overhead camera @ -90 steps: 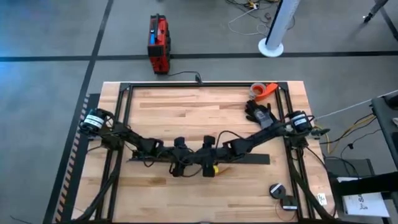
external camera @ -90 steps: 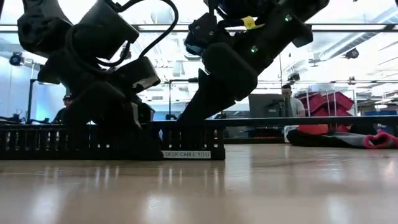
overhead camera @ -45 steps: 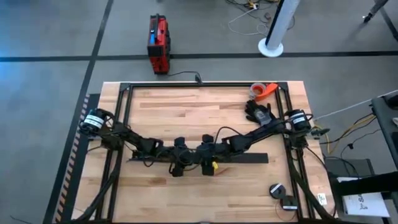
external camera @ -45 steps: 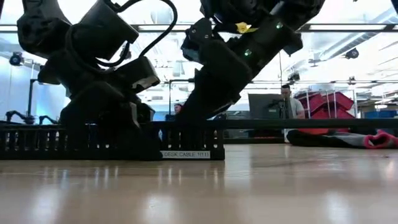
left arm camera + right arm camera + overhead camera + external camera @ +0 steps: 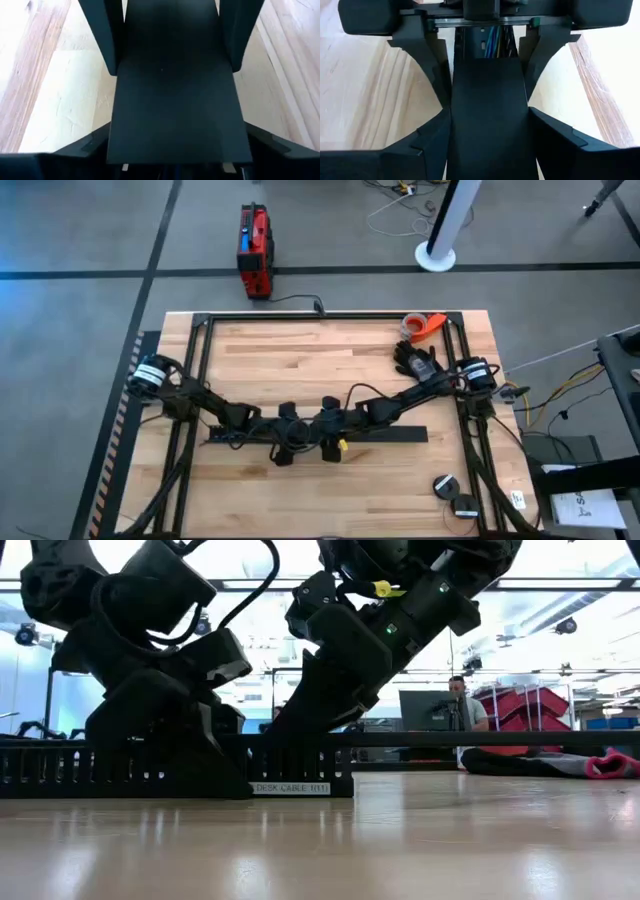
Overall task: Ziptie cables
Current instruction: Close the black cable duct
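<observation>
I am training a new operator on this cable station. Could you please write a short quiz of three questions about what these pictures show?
1. True or false: the orange tape roll lies on the table beside the left arm's base.
2. What do the left gripper and the right gripper both clasp?
A. the black slotted rail
B. a black glove
C. a red box
3. In the right wrist view, where do the coloured cables show?

Key
1. False: it lies near the right arm's base, at the far edge.
2. A: each gripper's fingers press the rail's two sides.
3. Inside the rail, just past the end of its flat lid.
</observation>
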Controlling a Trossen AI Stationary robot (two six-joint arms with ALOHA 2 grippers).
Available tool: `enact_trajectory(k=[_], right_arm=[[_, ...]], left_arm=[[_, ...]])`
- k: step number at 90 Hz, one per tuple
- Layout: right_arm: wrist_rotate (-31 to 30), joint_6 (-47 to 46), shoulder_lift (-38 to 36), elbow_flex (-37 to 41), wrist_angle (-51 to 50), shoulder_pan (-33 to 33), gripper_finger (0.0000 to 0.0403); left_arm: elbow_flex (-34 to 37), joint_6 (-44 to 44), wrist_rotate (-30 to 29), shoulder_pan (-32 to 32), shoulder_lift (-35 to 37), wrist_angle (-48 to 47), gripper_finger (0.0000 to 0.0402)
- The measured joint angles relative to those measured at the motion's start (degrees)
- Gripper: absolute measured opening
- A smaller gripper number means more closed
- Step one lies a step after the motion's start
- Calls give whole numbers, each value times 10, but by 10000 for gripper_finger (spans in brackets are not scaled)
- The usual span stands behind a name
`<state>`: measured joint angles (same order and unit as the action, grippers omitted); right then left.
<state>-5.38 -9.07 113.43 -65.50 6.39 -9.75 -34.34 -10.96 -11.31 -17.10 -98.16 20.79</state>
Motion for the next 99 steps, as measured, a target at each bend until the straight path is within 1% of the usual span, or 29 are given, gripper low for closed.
enact_trajectory(k=[13,30,44,53,59,72,80,88,99], right_arm=[[-2,-1,-1,0,-10,1,218],[-1,-1,-1,0,-14,0,218],[0,1,-1,0,-16,0,218],[0,1,-1,1,-17,0,218],[0,2,-1,1,-17,0,218],[-1,6,-2,1,-14,1,218],[-2,11,-2,1,-14,2,218],[-3,14,-2,2,-16,3,218],[0,14,-2,3,-17,3,218]], left_arm=[[2,7,-2,0,43,-70,317],[8,-3,-11,-1,107,-170,324],[48,-28,-12,-6,157,-187,325],[94,-49,-13,-8,176,-153,323],[128,-72,-14,-8,179,-110,317],[181,-116,-21,-8,157,-11,286],[199,-115,-25,-8,134,37,258],[200,-104,-26,-9,113,70,233],[200,-92,-25,-9,97,102,222]])
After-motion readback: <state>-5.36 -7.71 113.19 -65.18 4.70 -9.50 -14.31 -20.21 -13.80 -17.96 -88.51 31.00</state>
